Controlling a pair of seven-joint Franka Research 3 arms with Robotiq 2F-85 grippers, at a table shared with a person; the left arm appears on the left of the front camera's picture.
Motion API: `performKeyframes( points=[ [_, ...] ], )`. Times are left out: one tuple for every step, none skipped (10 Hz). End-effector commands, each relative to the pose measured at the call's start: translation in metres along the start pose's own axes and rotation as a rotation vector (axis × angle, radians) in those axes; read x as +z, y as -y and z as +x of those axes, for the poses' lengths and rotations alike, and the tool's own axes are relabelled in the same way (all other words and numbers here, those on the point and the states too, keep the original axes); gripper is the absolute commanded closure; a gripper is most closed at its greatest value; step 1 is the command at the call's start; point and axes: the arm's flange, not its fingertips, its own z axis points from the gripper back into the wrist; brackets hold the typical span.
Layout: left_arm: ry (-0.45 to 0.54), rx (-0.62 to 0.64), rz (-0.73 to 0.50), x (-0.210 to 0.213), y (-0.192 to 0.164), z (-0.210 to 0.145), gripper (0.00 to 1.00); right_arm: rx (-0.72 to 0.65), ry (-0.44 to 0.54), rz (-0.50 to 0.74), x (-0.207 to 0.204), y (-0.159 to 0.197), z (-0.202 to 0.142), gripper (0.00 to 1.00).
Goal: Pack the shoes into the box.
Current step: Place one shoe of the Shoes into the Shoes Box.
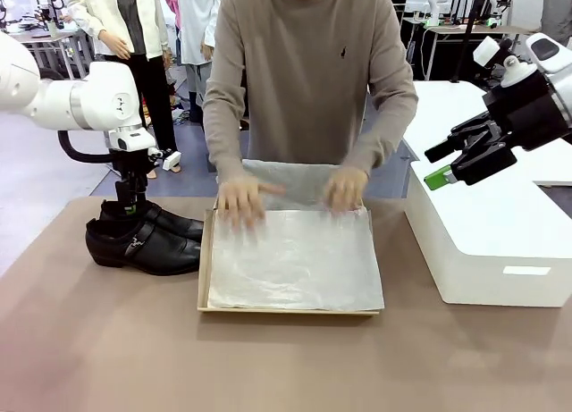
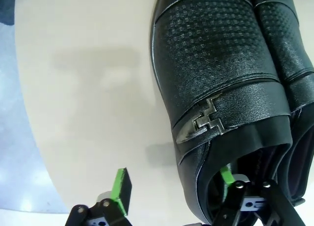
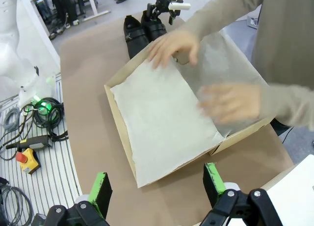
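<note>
Left gripper (image 2: 172,183) is straddling one collar of the black glossy leather shoes (image 1: 147,238), jaws apart, at 9 o'clock of the tan tissue-lined cardboard box (image 1: 204,269). Right gripper (image 3: 157,179) is hanging wide open, empty.

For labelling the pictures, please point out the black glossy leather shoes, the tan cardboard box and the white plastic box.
Black glossy leather shoes (image 1: 165,249): front view, near shoe's upper.
Tan cardboard box (image 3: 240,136): right wrist view, outer wall.
White plastic box (image 1: 483,260): front view, front wall.
</note>
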Motion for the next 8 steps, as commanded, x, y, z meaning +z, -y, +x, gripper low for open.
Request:
performKeyframes(
  points=[
    [-0.017, 0.009, -0.011, 0.0054, -0.0059, 0.0001, 0.57, 0.025, 0.028, 0.009, -0.0016, 0.0039, 0.0021, 0.0],
    [-0.015, 0.009, -0.014, 0.0056, -0.0061, 0.0, 0.76, 0.025, 0.028, 0.009, -0.0016, 0.0039, 0.0021, 0.0],
    [-0.016, 0.009, -0.016, 0.0054, -0.0061, 0.0003, 0.95, 0.025, 0.028, 0.009, -0.0016, 0.0039, 0.0021, 0.0],
    [-0.018, 0.012, -0.017, 0.0052, -0.0064, 0.0002, 1.0, 0.025, 0.028, 0.009, -0.0016, 0.0039, 0.0021, 0.0],
    [-0.018, 0.013, -0.018, 0.0054, -0.0062, -0.0003, 1.0, 0.025, 0.028, 0.009, -0.0016, 0.0039, 0.0021, 0.0],
    [-0.019, 0.014, -0.021, 0.0057, -0.006, -0.0007, 1.0, 0.025, 0.028, 0.009, -0.0016, 0.0039, 0.0021, 0.0],
    [-0.026, 0.015, -0.021, 0.0058, -0.0056, -0.0005, 1.0, 0.025, 0.028, 0.009, -0.0016, 0.0039, 0.0021, 0.0],
    [-0.033, 0.015, -0.014, 0.0062, -0.0049, -0.0005, 1.0, 0.025, 0.028, 0.009, -0.0016, 0.0039, 0.0021, 0.0]
  ],
)
